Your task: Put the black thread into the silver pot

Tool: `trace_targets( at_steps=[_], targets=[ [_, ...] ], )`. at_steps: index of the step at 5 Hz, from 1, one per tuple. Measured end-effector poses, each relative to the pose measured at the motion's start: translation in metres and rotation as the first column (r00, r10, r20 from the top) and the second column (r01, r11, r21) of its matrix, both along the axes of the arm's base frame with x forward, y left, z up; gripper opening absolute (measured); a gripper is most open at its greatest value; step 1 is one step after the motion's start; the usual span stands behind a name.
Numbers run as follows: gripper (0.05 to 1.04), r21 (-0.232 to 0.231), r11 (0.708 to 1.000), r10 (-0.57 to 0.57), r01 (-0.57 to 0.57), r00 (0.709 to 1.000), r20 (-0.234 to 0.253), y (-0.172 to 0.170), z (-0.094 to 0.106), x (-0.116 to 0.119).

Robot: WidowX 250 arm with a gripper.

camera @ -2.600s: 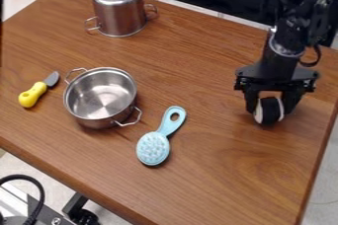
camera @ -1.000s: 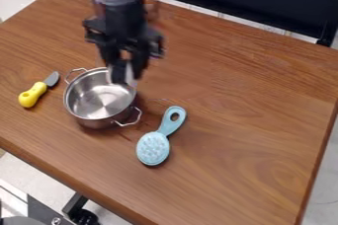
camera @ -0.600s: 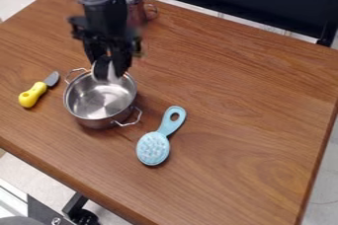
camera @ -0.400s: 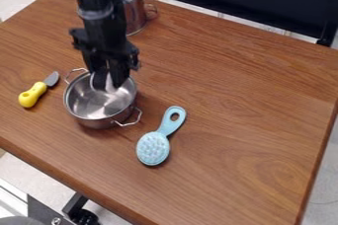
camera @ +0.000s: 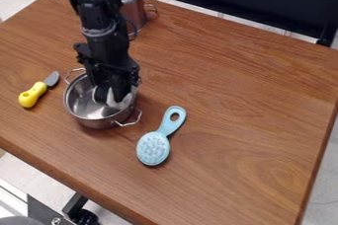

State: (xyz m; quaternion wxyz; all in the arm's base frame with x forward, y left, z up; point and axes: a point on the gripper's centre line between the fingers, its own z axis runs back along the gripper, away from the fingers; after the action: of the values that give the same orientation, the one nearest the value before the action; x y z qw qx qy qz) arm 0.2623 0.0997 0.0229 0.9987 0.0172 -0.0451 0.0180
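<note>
Inside the mouth of the silver pot (camera: 94,123), toward its far right side as the camera sees it, the end effector (camera: 109,94) hangs down with the black thread (camera: 102,94) pinched between its two fingers. Pale ends of the spool show on either side of the dark middle, below the pot's rim. Whether the spool touches the pot's bottom is hidden from this angle. The black arm (camera: 102,41) comes in from beyond the pot, at the top edge of the view, and covers part of the pot's far rim. The pot stands upright, its bare metal floor showing in front of the spool; one wire handle (camera: 74,74) juts from its far left side and another (camera: 130,119) from its near right side.

Left of the pot, and just beside it, lies a toy knife with a yellow handle (camera: 33,94) nearer the camera and a grey blade (camera: 52,78) pointing away. To the near right of the pot, apart from it, lies a light blue brush (camera: 153,147), bristle side up, its looped handle angled away from the camera. Well beyond the pot, partly behind the arm, a taller metal pot (camera: 134,9) stands upside down, with a wire handle on its right. Under the silver pot is the brown wooden desk (camera: 231,115), and far beyond it a dark panel (camera: 224,2) runs along the desk's back edge.
</note>
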Motion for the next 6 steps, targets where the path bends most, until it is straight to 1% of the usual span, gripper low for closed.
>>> trace_targets(
  at_steps=[1,2,3,4,5,6],
  targets=[
    [0.870,-0.022,0.999,0.028,-0.029,0.999,-0.036,0.003,0.000,-0.008],
    [1.003,-0.034,0.998,0.043,-0.043,0.999,0.002,0.006,0.011,-0.008],
    [0.999,-0.017,0.998,0.060,-0.059,0.998,0.013,0.005,0.020,-0.010],
    [0.999,-0.040,0.997,0.059,-0.059,0.998,0.009,0.001,0.026,-0.013],
    [0.999,-0.039,0.997,0.070,-0.070,0.997,0.022,-0.002,0.032,-0.013],
    [0.999,-0.029,0.996,0.083,-0.082,0.995,0.051,-0.011,0.036,-0.012]
  ],
)
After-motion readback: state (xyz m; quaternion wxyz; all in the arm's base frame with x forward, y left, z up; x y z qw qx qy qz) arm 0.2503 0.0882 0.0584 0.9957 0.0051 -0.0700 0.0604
